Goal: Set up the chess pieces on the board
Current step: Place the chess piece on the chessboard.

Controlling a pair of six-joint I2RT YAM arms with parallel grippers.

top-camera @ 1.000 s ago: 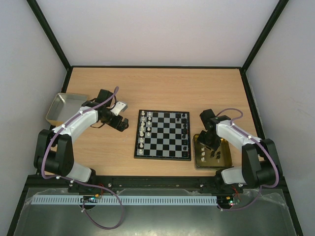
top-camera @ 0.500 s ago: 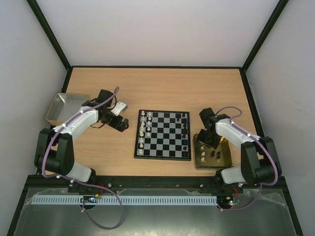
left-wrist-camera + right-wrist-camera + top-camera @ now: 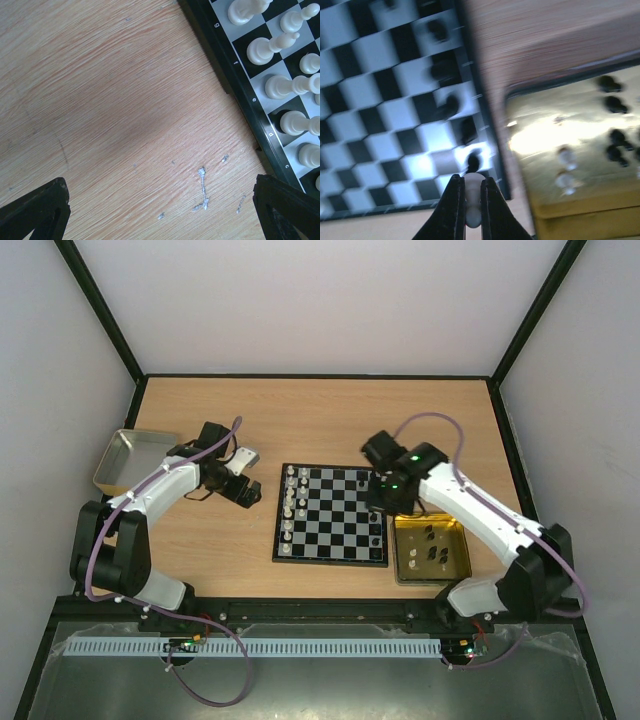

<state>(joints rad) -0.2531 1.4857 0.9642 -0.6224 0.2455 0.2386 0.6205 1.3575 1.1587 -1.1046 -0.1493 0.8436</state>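
Note:
The board lies in the middle of the table, with white chess pieces along its left side and black chess pieces down its right edge. My right gripper hovers over the board's right edge, shut on a white chess piece; its jaws press the piece from both sides at the right gripper. Beneath it are blurred checks and black pieces. My left gripper sits left of the board, open over bare wood, its fingertips far apart. White pieces show on the board's frame side.
A gold tin right of the board holds several loose black pieces and two white ones. A silver tray stands at the far left. Black frame posts and white walls enclose the table.
My right gripper has risen from the gold tin and swung left and away, over the board's right edge, with the white piece in it. The left arm has not moved.

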